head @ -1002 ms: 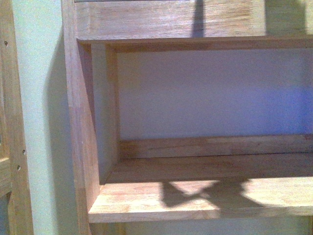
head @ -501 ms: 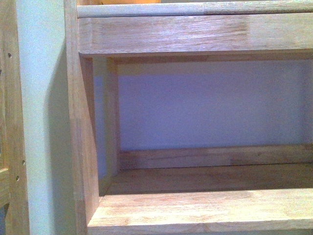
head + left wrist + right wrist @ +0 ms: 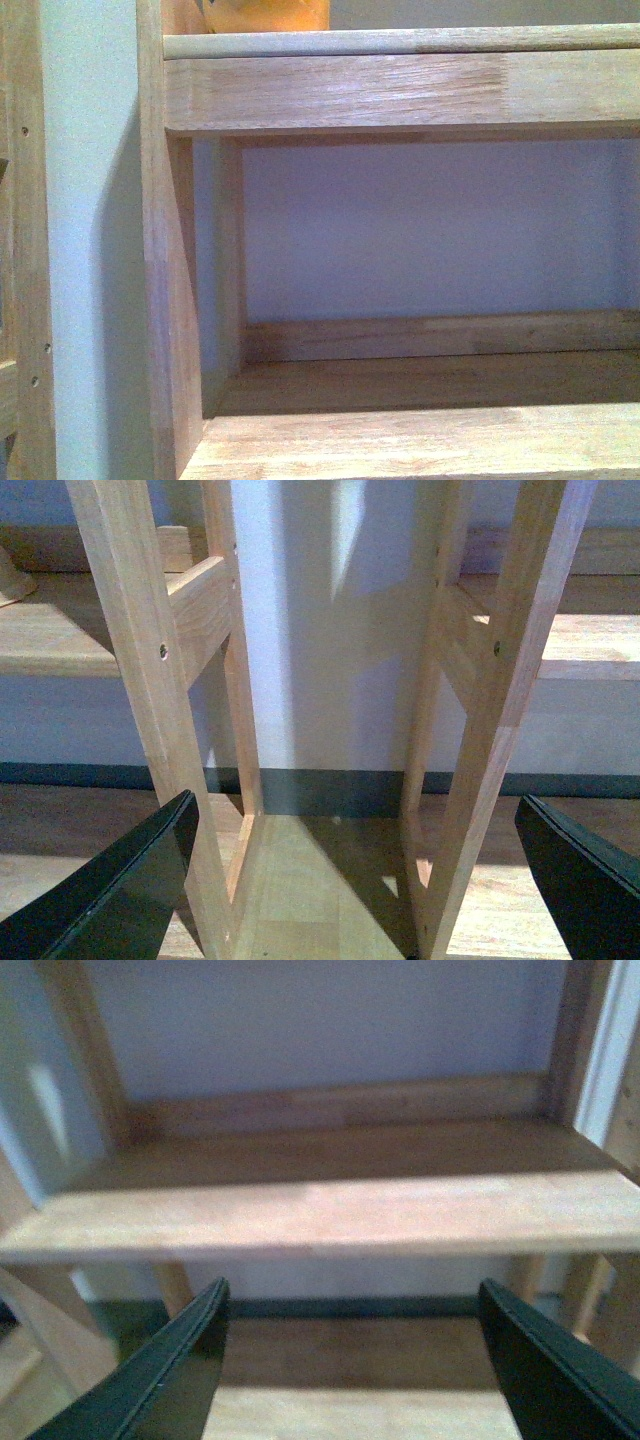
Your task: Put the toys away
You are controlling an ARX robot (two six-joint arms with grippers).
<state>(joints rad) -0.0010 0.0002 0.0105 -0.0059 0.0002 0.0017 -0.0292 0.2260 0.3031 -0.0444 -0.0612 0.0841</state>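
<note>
An orange-yellow plush toy (image 3: pixel 265 14) shows only as a lower edge on the upper shelf (image 3: pixel 400 42) of a wooden rack, at the top of the front view. Neither arm appears in that view. My left gripper (image 3: pixel 355 880) is open with nothing between its dark fingers (image 3: pixel 130 890); it faces the gap between two wooden frames (image 3: pixel 150 680). In the right wrist view my right gripper (image 3: pixel 350 1360) is open and holds nothing, just in front of a bare wooden shelf board (image 3: pixel 330 1215). The toy appears in neither wrist view.
The rack's lower shelf (image 3: pixel 420 440) is bare, with a purple-grey back panel (image 3: pixel 430 230). A second wooden upright (image 3: pixel 20 250) stands at far left beside a pale wall. Wooden floor (image 3: pixel 300 890) and a dark skirting board (image 3: pixel 330 790) lie below the frames.
The front view has shifted upward: the shelves have slid down the frame, the toy's orange edge has come into sight at the top, and the arm shadows on the lower shelf are gone.
</note>
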